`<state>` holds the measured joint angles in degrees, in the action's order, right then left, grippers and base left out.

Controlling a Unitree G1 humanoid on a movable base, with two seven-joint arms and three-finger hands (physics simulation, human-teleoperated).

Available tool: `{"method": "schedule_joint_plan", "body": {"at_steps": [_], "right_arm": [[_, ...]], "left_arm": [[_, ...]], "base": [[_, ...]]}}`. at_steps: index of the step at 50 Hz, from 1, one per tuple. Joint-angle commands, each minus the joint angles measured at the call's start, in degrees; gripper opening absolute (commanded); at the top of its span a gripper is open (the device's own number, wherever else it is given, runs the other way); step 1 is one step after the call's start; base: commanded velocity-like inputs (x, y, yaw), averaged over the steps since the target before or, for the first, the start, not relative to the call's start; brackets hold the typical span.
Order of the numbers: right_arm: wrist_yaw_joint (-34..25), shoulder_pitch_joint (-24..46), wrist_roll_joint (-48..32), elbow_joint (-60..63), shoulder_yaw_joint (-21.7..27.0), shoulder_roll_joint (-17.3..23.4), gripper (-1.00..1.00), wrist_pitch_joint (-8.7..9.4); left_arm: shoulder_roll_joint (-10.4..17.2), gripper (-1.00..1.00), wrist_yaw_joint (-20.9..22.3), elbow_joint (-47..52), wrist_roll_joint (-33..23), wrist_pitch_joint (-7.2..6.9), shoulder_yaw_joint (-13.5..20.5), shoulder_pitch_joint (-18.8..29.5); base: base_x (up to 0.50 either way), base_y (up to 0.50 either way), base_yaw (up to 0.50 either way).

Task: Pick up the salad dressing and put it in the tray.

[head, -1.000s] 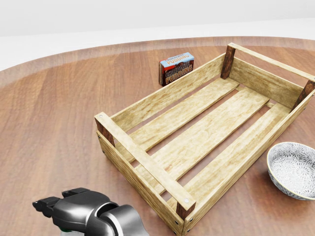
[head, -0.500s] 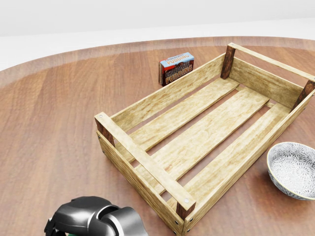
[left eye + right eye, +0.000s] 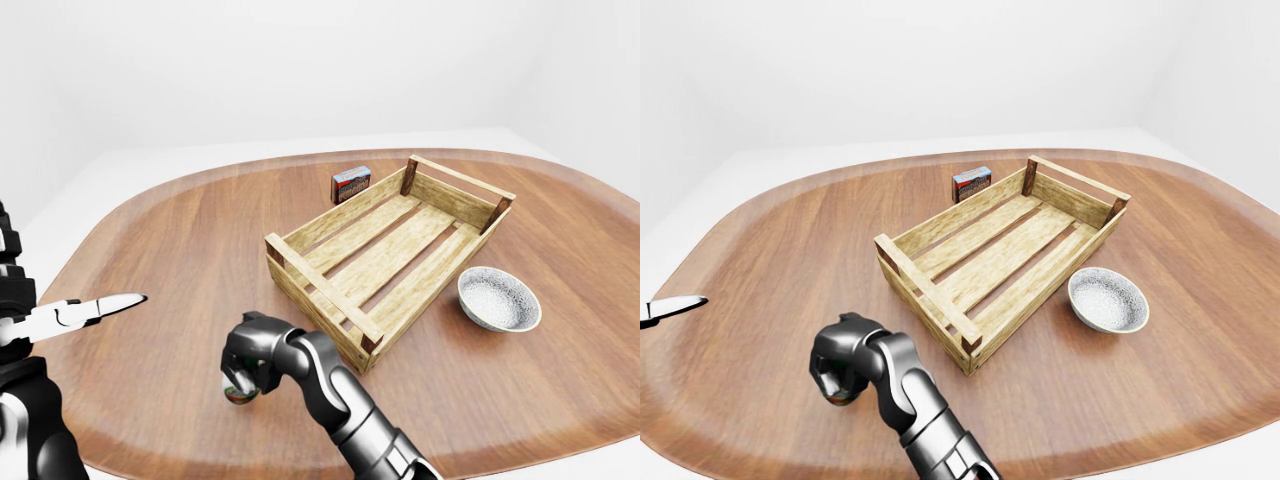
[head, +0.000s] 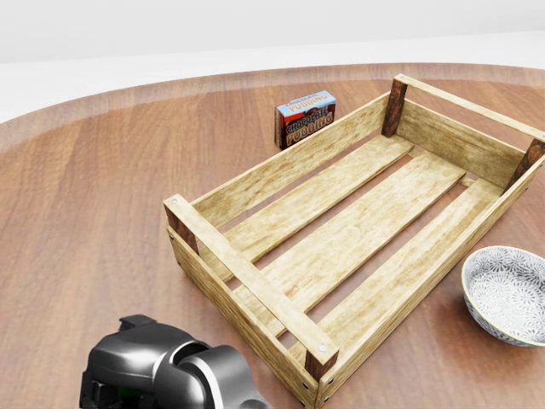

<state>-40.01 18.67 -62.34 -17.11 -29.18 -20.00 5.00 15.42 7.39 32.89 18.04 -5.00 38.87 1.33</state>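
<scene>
right hand sits on the table just off the tray's near-left corner, curled down over a small object. under the fingers in the left-eye view a rounded bit with red and green shows; by the task i take it for the salad dressing, though most of it is hidden. the fingers look closed round it, so i judge a grasp is on, yet whether it is lifted off the wood i cannot tell, nor can its long axis be read.

going left to right, with the tray as the landmark: far to the tray's left, the left hand hangs over the table edge, fingers straight and released, holding nothing, well apart from everything. next comes the right hand with the dressing, just beside the tray's short near wall. the tray itself is a slatted wooden crate lying on a diagonal, nothing inside it. touching or nearly touching its far long wall near the upper corner stands a chocolate pudding box. to the tray's right, near its long side, rests a patterned bowl.

what the coming move turns on: the tray's interior lies up and to the right of the right hand, over that short near wall. the right hand is far nearer than the left, so it should lift clear of the wall's rim, then carry across.
</scene>
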Motion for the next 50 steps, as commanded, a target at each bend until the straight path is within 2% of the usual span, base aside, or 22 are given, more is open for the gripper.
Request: {"method": "schedule_joint_plan", "body": {"at_steps": [1, 7, 19, 25, 29, 34, 44, 50], "right_arm": [[0.01, 1.07, 0.09, 7.37, -0.94, 0.0, -1.0, 0.0], [0.01, 3.94, 0.71, 11.16, 0.82, 0.0, -1.0, 0.0], [0.01, 6.2, 0.56, 14.98, 1.2, 0.0, -1.0, 0.0], [0.01, 10.27, -0.33, 16.66, 3.59, 0.0, -1.0, 0.0], [0.01, 15.62, -0.55, 18.3, 6.83, 0.0, -1.0, 0.0], [0.01, 25.56, 0.65, 18.86, 12.18, 0.0, -1.0, 0.0], [0.01, 44.2, 11.28, 14.95, 19.66, 0.0, -1.0, 0.0], [0.01, 52.55, 19.21, 10.56, 22.27, 6.82, -1.0, 0.0]], "left_arm": [[-0.16, 1.0, 0.22, 0.01, -0.18, 0.0, -0.1, -0.06], [-0.27, 1.0, 0.26, 0.26, -0.33, 0.0, -0.3, -0.12], [-0.27, 1.0, 0.39, 0.64, -0.3, 0.0, -0.08, -0.09], [-0.37, 1.0, 0.43, 0.4, -0.52, 0.0, -0.34, -0.09], [-0.29, 1.0, 0.38, 0.37, -0.41, 0.0, -0.23, -0.06], [-0.28, 1.0, 0.41, 0.08, -0.47, 0.0, -0.32, 0.02], [-0.31, 1.0, 0.52, -0.25, -0.66, 0.0, -0.58, 0.02], [-0.4, 1.0, 0.66, -0.47, -0.82, 0.0, -0.76, -0.08]], "base": [[0.0, 0.0, 0.0], [0.0, 0.0, 0.0], [0.0, 0.0, 0.0], [0.0, 0.0, 0.0], [0.0, 0.0, 0.0], [0.0, 0.0, 0.0], [0.0, 0.0, 0.0], [0.0, 0.0, 0.0]]}}
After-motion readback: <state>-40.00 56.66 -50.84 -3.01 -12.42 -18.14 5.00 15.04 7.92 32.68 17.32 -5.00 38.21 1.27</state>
